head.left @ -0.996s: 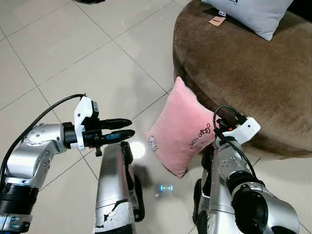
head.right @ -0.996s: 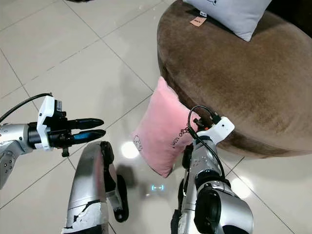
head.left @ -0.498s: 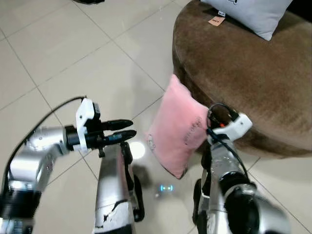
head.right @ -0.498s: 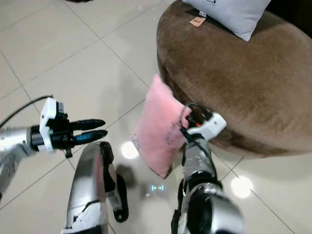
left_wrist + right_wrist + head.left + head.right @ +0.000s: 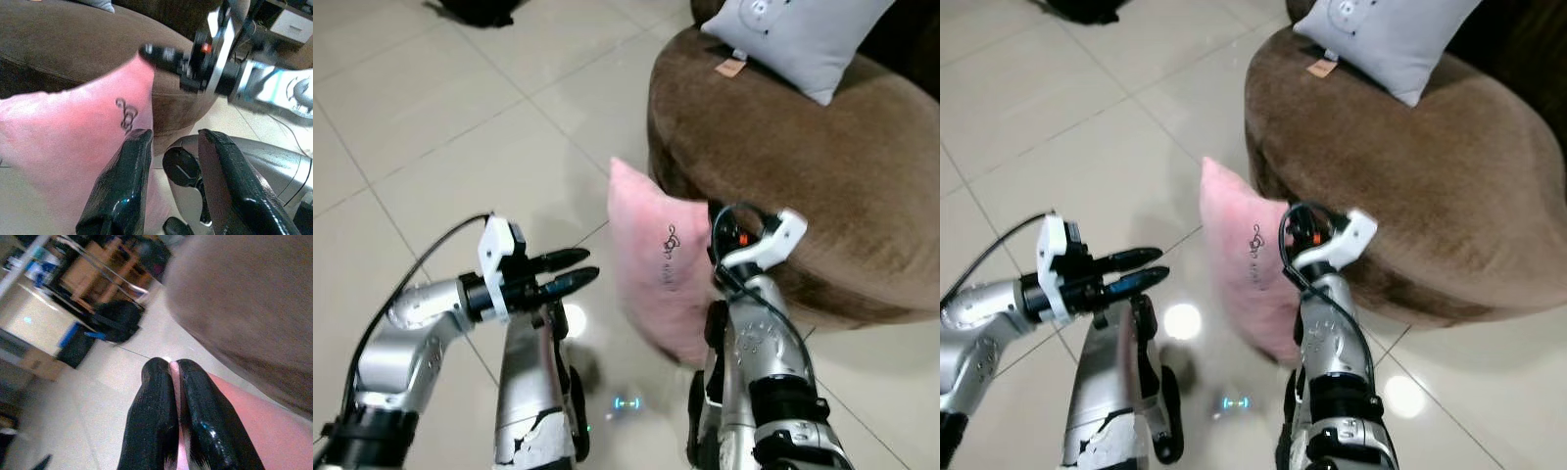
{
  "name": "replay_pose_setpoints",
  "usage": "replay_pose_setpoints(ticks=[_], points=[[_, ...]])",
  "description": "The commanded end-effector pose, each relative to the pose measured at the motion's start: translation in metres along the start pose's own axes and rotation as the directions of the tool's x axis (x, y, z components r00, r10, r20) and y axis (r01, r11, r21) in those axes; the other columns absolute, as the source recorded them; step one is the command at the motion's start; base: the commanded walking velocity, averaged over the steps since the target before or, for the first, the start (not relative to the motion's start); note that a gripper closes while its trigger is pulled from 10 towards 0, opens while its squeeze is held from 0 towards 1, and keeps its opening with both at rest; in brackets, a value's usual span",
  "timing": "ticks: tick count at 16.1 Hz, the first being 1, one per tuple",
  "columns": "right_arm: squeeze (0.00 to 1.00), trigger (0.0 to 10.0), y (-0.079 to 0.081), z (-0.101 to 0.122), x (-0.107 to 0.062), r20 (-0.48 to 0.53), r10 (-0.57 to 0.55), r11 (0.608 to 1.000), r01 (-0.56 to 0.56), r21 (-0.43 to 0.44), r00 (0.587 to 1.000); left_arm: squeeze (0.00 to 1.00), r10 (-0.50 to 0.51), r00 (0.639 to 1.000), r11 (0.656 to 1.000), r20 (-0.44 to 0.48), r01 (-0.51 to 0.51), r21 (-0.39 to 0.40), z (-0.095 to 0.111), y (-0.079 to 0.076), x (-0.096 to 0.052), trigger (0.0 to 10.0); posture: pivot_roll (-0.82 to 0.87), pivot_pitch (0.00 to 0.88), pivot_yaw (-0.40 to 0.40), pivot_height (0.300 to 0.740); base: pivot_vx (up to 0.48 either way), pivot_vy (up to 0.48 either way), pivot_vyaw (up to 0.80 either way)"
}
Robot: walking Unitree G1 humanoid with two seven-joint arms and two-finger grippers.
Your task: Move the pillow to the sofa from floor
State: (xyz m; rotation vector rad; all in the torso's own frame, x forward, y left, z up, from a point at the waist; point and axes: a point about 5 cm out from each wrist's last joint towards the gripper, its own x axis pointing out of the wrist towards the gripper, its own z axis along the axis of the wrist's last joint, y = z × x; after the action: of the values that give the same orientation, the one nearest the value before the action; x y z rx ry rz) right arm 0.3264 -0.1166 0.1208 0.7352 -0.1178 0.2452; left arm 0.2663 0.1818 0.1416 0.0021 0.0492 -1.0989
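One right hand (image 5: 172, 369) pinching pink pillow (image 5: 658, 264)

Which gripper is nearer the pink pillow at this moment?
The right. The right gripper is shut on the pink pillow, pinching its edge beside the brown sofa. The left gripper hangs open off to the pillow's side, not touching it.

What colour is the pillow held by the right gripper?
Pink pillow, with a small dark mark; clearest in the left eye view.
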Motion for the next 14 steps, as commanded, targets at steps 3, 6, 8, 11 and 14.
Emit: replay_pose_setpoints(ticks=[3,6,8,11,14], points=[[0.0,0.0,0.047,0.026,0.008,0.066,0.146,0.987,-0.15,0.063,0.987,0.0,0.018,1.0,1.0,-0.011,-0.018,-0.008,-0.01,-0.005,-0.002,10.0,0.09,0.167,-0.002,0.5,0.0,0.0,0.0],[0.0,0.0,0.083,0.08,0.02,0.215,0.198,0.957,-0.236,0.167,0.956,0.0,0.015,1.0,1.0,0.0,-0.015,-0.015,-0.012,-0.01,-0.001,10.0,0.08,0.147,-0.011,0.5,0.0,0.0,0.0],[0.0,0.0,0.102,0.122,0.031,0.308,0.215,0.95,-0.272,0.155,0.927,0.0,0.014,1.0,1.0,0.016,-0.014,-0.011,-0.011,-0.013,0.002,10.0,0.07,0.137,-0.019,0.5,0.0,0.0,0.0],[0.0,0.0,0.12,0.225,0.043,0.535,0.204,0.972,-0.237,-0.007,0.82,0.0,0.01,0.998,1.0,0.06,-0.011,0.003,-0.007,-0.017,0.013,10.0,0.05,0.112,-0.036,0.5,0.0,0.0,0.0],[0.0,0.0,0.119,0.29,0.035,0.654,0.191,0.98,-0.107,-0.167,0.732,0.0,0.015,0.995,1.0,0.099,-0.017,0.023,0.003,-0.017,0.021,10.0,0.04,0.108,-0.042,0.5,0.0,0.0,0.0]])
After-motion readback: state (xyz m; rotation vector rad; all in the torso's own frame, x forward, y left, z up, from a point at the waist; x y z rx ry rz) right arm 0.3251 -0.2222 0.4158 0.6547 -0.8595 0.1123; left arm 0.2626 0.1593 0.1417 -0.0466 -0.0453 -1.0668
